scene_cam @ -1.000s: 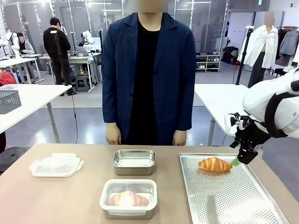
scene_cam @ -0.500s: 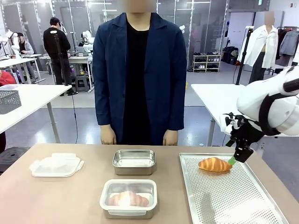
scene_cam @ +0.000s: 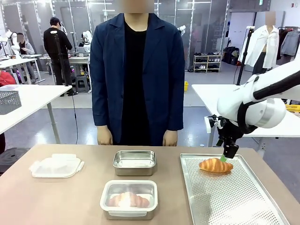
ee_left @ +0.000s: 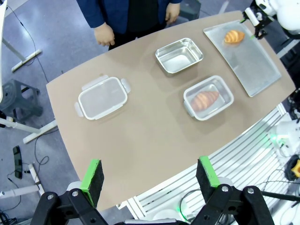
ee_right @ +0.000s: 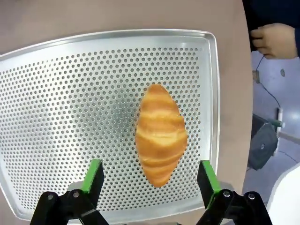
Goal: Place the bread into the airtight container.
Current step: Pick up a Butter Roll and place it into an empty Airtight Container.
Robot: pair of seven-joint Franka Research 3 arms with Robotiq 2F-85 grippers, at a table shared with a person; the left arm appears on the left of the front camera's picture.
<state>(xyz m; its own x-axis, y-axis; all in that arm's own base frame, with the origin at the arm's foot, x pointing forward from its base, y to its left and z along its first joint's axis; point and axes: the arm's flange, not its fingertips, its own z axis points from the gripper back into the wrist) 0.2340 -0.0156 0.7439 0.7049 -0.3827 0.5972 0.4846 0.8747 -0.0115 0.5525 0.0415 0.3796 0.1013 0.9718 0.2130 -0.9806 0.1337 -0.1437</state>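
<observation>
The bread lies on the holey tray on the desk. The right end effector hangs just over it, fingers wide apart, holding nothing. I think it should go straight down, one finger on each long side, and squeeze softly. The white arm bends in from the right, wrist pointing down. The left end effector hangs high up, fingers apart too.
</observation>
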